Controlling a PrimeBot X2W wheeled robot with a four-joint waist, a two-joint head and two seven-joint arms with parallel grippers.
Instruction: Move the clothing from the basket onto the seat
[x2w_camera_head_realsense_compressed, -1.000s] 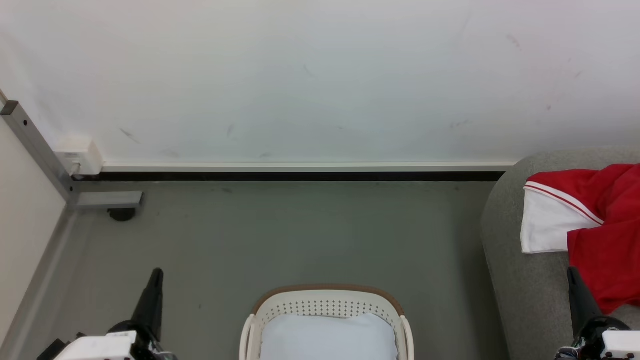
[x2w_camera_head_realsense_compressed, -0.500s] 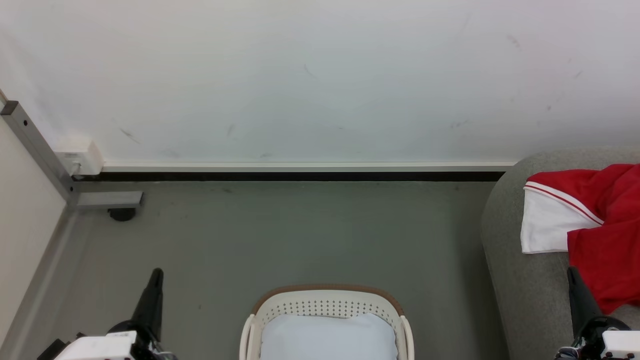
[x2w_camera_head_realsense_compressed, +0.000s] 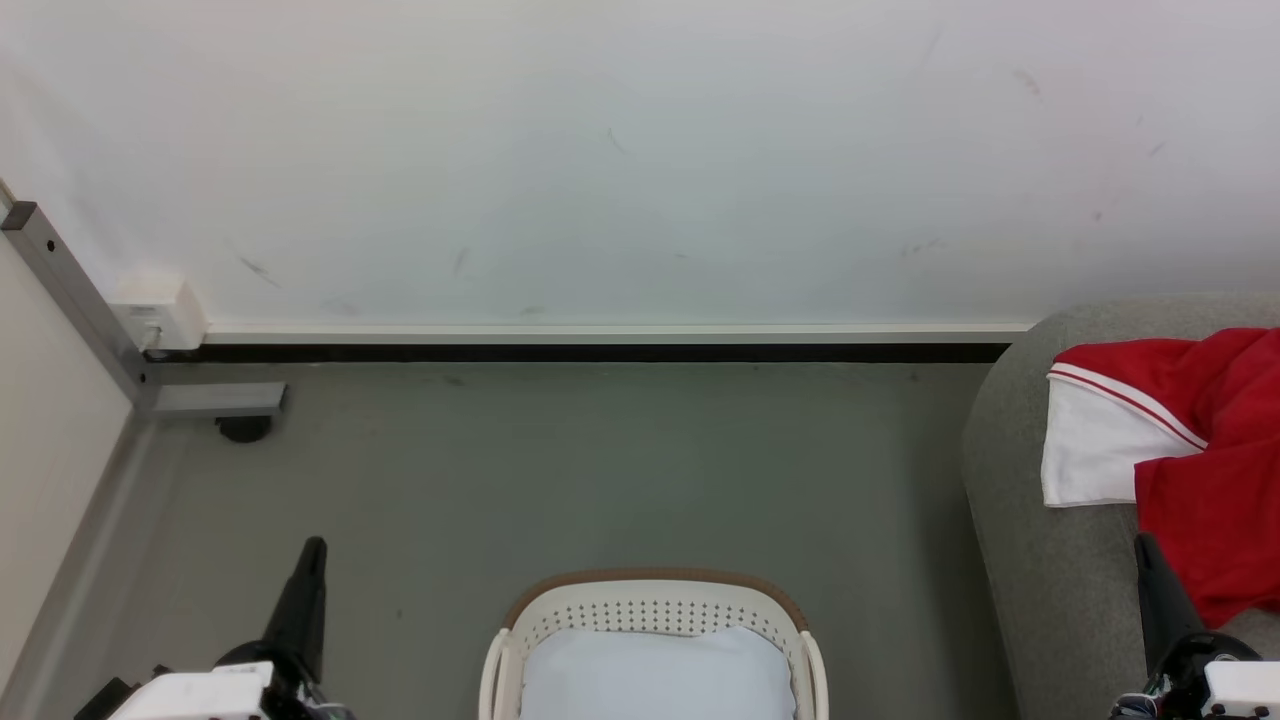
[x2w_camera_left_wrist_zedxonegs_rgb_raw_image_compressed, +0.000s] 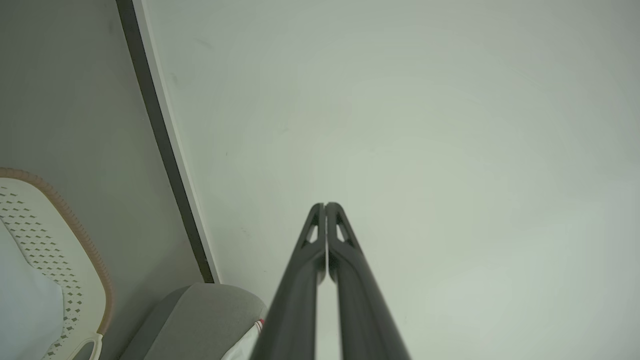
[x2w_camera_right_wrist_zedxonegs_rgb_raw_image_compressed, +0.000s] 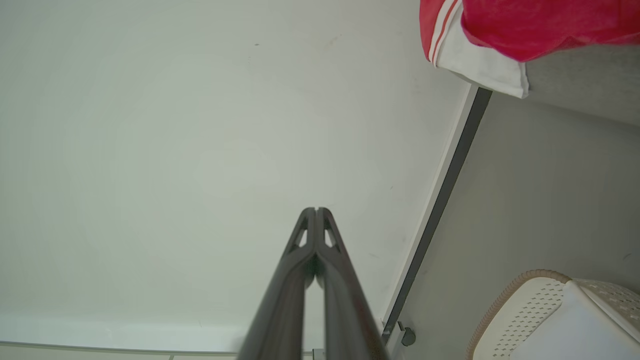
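Note:
The red clothing (x2w_camera_head_realsense_compressed: 1205, 450) with a white panel and thin stripe trim lies spread on the grey seat (x2w_camera_head_realsense_compressed: 1040, 580) at the right edge; the right wrist view catches it (x2w_camera_right_wrist_zedxonegs_rgb_raw_image_compressed: 505, 25) at the top right. The white basket (x2w_camera_head_realsense_compressed: 650, 605) with a brown rim band stands at the bottom centre and holds a pale blue-white cushion (x2w_camera_head_realsense_compressed: 655, 675). My left gripper (x2w_camera_head_realsense_compressed: 312, 548) is shut at the lower left, left of the basket. My right gripper (x2w_camera_head_realsense_compressed: 1143, 545) is shut at the lower right, in front of the clothing's lower edge. Both grip nothing, fingers pressed together (x2w_camera_left_wrist_zedxonegs_rgb_raw_image_compressed: 325, 206) (x2w_camera_right_wrist_zedxonegs_rgb_raw_image_compressed: 316, 210).
A white wall (x2w_camera_head_realsense_compressed: 620, 160) with a dark baseboard (x2w_camera_head_realsense_compressed: 600, 352) runs across the back. A grey metal bar and foot (x2w_camera_head_realsense_compressed: 215, 400) and a white box (x2w_camera_head_realsense_compressed: 160, 310) sit in the left corner. Grey floor (x2w_camera_head_realsense_compressed: 560, 470) stretches between wall and basket.

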